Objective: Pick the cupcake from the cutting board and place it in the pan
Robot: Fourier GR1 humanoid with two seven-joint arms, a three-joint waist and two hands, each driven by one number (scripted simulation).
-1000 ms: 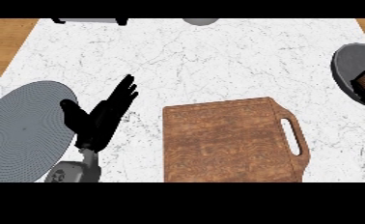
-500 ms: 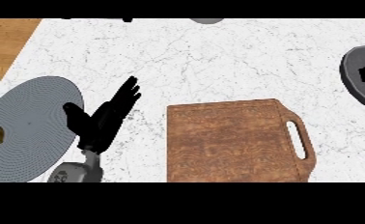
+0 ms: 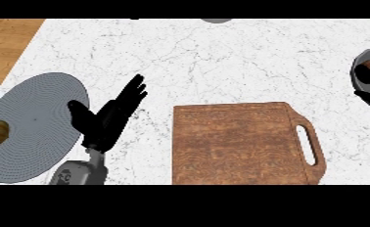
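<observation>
Nearest, a grey forearm (image 3: 78, 173) rises from the lower edge and carries the left hand (image 3: 104, 121). The hand is black and spread wide, fingers straight and pointing up and to the right, thumb out to the left, with nothing in it. It hangs over the white counter (image 3: 217, 59). To the hand's right and apart from it lies the brown board (image 3: 239, 145), flat, with its slotted handle (image 3: 309, 145) on the side away from the hand and its top bare. To the hand's left is a grey plate (image 3: 43, 123), its rim just beside the thumb. A tan item (image 3: 3, 130) sits on the plate's far left, cut by the edge. Far to the hand's right and farther off is the dark pan (image 3: 359, 69), only partly in view. A brown patch (image 3: 365, 65) shows inside it; whether this is the cupcake cannot be told. Beyond the hand to the left is a wood strip (image 3: 14, 37). Farthest, up and right of the hand, is a grey object (image 3: 215, 20) at the counter's back edge.
</observation>
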